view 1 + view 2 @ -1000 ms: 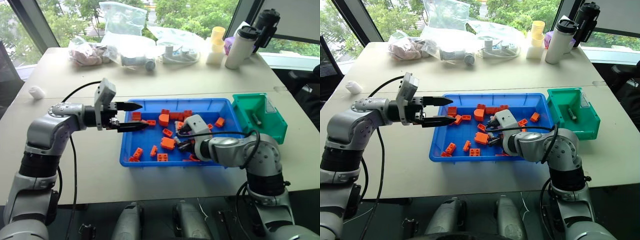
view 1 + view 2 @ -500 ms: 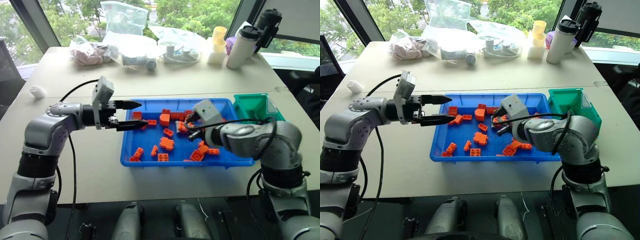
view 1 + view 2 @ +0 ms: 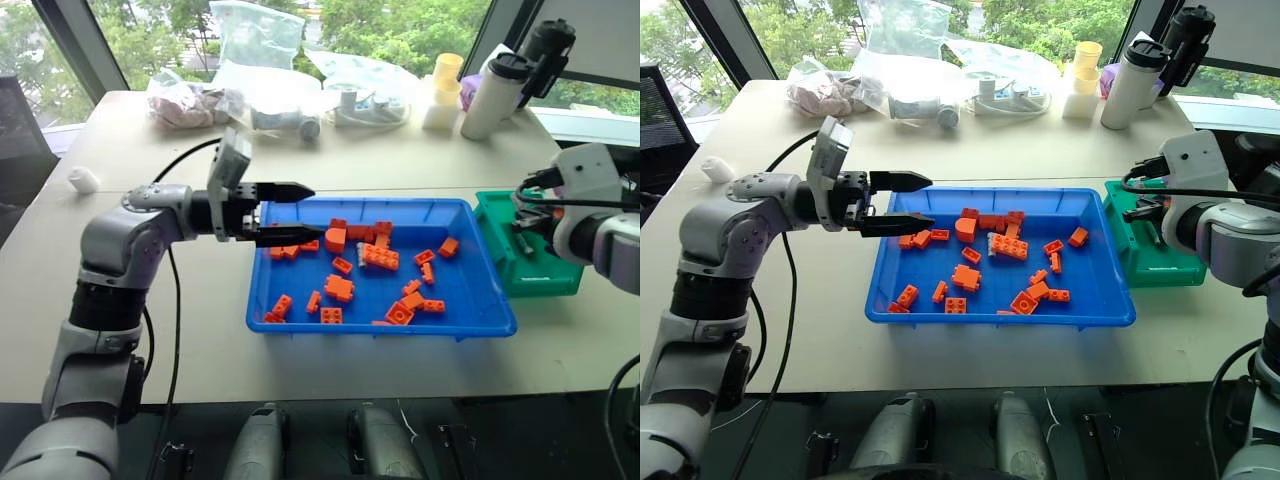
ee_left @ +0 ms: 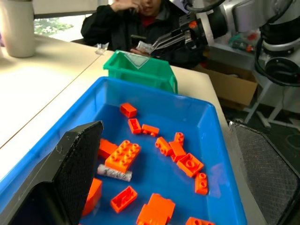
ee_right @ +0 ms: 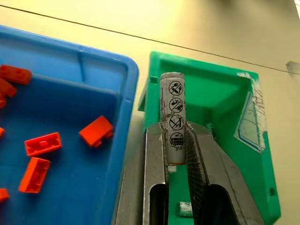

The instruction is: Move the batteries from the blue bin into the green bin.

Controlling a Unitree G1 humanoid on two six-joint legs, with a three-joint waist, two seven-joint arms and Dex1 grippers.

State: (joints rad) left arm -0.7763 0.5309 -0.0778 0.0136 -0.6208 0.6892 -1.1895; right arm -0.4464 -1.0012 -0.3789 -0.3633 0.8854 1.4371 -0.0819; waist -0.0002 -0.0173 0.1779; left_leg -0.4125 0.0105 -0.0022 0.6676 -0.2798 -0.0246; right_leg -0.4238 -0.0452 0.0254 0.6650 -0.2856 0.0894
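Right gripper [image 5: 176, 154], fingers clamped on a battery [image 5: 172, 123], poised above the green bin [image 5: 220, 93] at the desk's right. Left gripper [image 3: 300, 210], fingers apart, level over the blue bin's [image 3: 480, 325] far-left corner; another battery [image 4: 114, 172] among orange bricks [image 3: 380, 257] inside.

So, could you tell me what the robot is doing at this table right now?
It is sorting batteries out of the blue bin into the green bin. The right claw is shut on a battery and holds it over the green bin, where another battery already lies. The left claw hangs open over the blue bin's left end. One battery is still there among the orange bricks.
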